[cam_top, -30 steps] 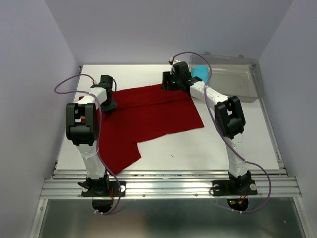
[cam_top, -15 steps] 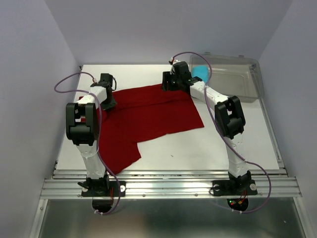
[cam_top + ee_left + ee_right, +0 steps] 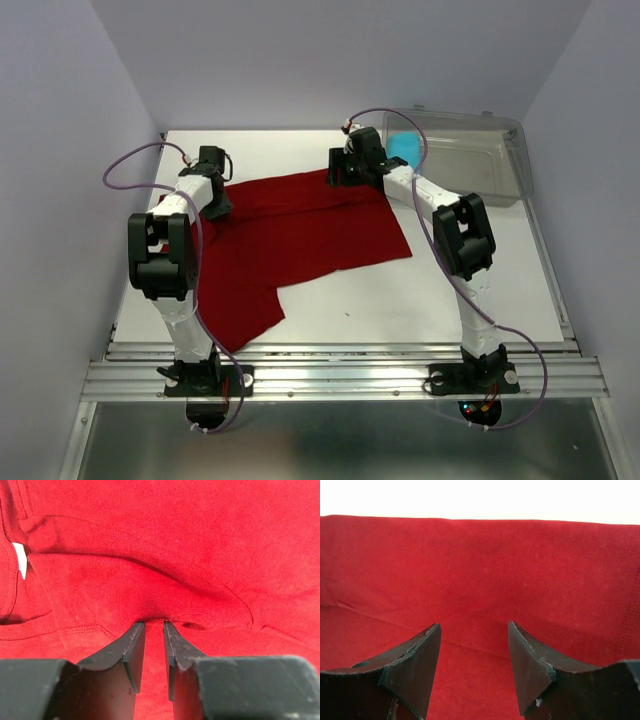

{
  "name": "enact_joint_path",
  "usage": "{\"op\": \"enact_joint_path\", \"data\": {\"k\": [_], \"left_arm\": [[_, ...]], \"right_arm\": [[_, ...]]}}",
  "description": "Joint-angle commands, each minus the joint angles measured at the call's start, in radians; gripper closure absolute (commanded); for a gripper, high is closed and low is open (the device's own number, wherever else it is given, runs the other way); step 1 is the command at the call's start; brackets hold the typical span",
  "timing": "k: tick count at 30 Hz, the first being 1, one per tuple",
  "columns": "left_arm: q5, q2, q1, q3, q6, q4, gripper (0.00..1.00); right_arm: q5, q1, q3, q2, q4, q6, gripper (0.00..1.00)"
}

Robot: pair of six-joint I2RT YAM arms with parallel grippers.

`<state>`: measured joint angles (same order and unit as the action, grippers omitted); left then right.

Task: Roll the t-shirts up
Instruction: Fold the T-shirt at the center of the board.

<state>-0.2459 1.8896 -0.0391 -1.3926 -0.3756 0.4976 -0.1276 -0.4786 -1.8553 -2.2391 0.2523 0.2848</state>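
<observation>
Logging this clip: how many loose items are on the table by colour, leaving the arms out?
dark red t-shirt, spread flat: 1
light cyan-blue t-shirt, bundled inside the bin: 1
clear plastic bin: 1
Total: 3

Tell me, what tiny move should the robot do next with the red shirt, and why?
Probably the right gripper should lower and close on the red t-shirt. Its jaws stand open over the shirt's far edge, while the left gripper is slightly open beside a fold of cloth. With both holding, rolling could start.
</observation>
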Motion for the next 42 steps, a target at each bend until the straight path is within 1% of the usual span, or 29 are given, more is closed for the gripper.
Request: {"op": "enact_joint_path", "data": {"k": [1,8,9,10,16,18,19,20,21,24,29,32,35,39,41,42], "left_arm": [[-0.015,0.012,0.002,0.023,0.004,-0.002,0.66],[0.005,0.034,0.008,0.033,0.007,-0.022,0.66],[0.005,0.042,0.011,0.033,0.007,-0.024,0.62],[0.005,0.048,0.013,0.032,0.007,-0.024,0.61],[-0.001,0.075,0.016,0.035,0.006,-0.025,0.62],[-0.006,0.078,0.016,0.035,0.001,-0.021,0.65],[-0.007,0.075,0.016,0.035,0.001,-0.019,0.73],[-0.01,0.072,0.016,0.033,0.0,-0.018,0.78],[-0.015,0.062,0.016,0.03,-0.003,-0.01,0.87],[-0.018,0.037,0.016,0.027,-0.006,0.007,1.0],[0.0,-0.041,0.01,0.023,-0.009,0.03,1.0],[0.01,-0.078,-0.011,0.015,-0.016,0.07,1.0],[0.03,-0.112,-0.041,0.033,-0.019,0.072,1.0],[0.103,-0.132,-0.05,0.075,-0.028,0.062,1.0],[0.178,-0.15,-0.053,0.113,-0.039,0.047,1.0],[0.194,-0.155,-0.051,0.121,-0.043,0.044,1.0]], "right_arm": [[0.0,-0.005,0.001,0.041,-0.042,0.002,0.39],[-0.003,-0.005,0.001,0.035,-0.044,0.004,0.39],[-0.003,-0.005,0.001,0.033,-0.044,0.004,0.39],[-0.003,-0.005,0.001,0.035,-0.044,0.004,0.39],[-0.001,-0.005,0.002,0.033,-0.044,0.002,0.38],[0.0,-0.005,0.002,0.033,-0.042,0.002,0.38],[0.0,-0.005,0.002,0.035,-0.044,0.002,0.38],[0.0,-0.005,0.002,0.035,-0.044,0.002,0.38],[0.0,-0.005,0.004,0.036,-0.044,0.002,0.38],[0.002,-0.005,0.005,0.039,-0.044,0.001,0.38],[0.003,-0.005,0.011,0.045,-0.044,0.002,0.38],[0.003,-0.005,0.011,0.049,-0.042,0.002,0.38],[0.005,-0.005,0.01,0.05,-0.044,0.004,0.38],[0.002,-0.005,0.018,0.058,-0.047,0.008,0.38],[0.005,-0.005,0.027,0.064,-0.05,0.008,0.38],[0.006,-0.005,0.03,0.067,-0.051,0.008,0.38]]}}
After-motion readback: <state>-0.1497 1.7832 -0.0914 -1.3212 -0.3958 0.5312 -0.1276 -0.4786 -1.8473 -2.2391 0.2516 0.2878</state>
